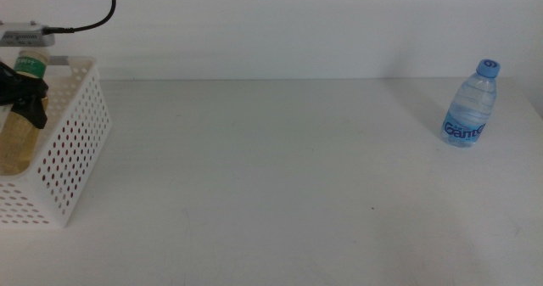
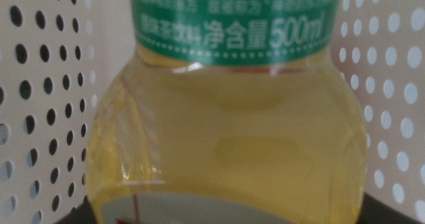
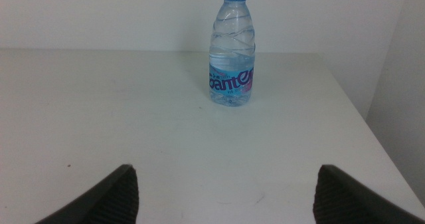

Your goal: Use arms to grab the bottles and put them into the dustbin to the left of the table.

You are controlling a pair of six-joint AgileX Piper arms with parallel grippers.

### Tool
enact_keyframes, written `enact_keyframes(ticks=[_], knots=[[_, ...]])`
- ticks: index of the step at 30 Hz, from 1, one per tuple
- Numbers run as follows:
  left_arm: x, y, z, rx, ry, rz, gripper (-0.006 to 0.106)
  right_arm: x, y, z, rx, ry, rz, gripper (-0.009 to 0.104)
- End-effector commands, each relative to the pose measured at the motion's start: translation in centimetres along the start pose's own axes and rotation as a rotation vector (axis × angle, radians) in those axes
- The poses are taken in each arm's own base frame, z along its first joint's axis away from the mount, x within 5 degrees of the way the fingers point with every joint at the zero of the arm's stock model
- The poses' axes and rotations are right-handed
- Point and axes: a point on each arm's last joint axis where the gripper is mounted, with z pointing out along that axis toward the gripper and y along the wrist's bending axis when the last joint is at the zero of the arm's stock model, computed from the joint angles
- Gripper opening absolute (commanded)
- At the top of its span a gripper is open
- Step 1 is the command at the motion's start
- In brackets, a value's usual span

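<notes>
At the left edge of the middle view, the left gripper (image 1: 24, 95) was clamped on the yellow tea bottle (image 1: 19, 125), already held inside the white perforated dustbin (image 1: 72, 159). A good release meant parting the jaws only once the bottle sat low between the walls. The right gripper (image 3: 222, 197) waited spread apart, facing the water bottle (image 3: 232, 48) standing at the table's (image 1: 271, 176) upper right.

Left gripper (image 1: 24, 95) is over the dustbin (image 1: 72, 154) at the table's (image 1: 271, 184) left edge, clamped on the tea bottle (image 1: 19, 137), while the water bottle (image 1: 469, 106) stands far right.
</notes>
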Motion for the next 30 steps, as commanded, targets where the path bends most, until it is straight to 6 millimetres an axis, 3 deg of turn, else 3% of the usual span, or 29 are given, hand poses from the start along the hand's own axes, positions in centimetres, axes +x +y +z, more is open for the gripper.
enact_keyframes(ticks=[1, 2, 7, 15, 21, 30], knots=[[-0.9, -0.3, -4.3, -0.028, -0.153, 0.006, 0.033, -1.1, 0.0, -0.3, 0.003, -0.113, -0.015, 0.075], [-1.0, -0.3, -4.3, -0.022, -0.155, 0.004, 0.048, -1.1, 0.0, -0.3, 0.003, -0.113, -0.015, 0.075], [-1.0, -0.5, -4.3, -0.007, -0.159, -0.002, 0.09, -1.1, 0.0, -0.3, 0.003, -0.113, -0.015, 0.075], [-1.1, -1.7, -5.6, 0.006, -0.188, 0.012, 0.09, -1.1, 0.0, -0.3, 0.003, -0.113, -0.015, 0.075], [-0.9, -3.9, -8.5, 0.016, -0.269, 0.001, 0.09, -1.1, 0.0, -0.3, 0.003, -0.113, -0.015, 0.075], [2.6, -9.0, -13.4, 0.019, -0.539, 0.057, 0.086, -1.1, 0.0, -0.3, 0.003, -0.113, -0.015, 0.075]])
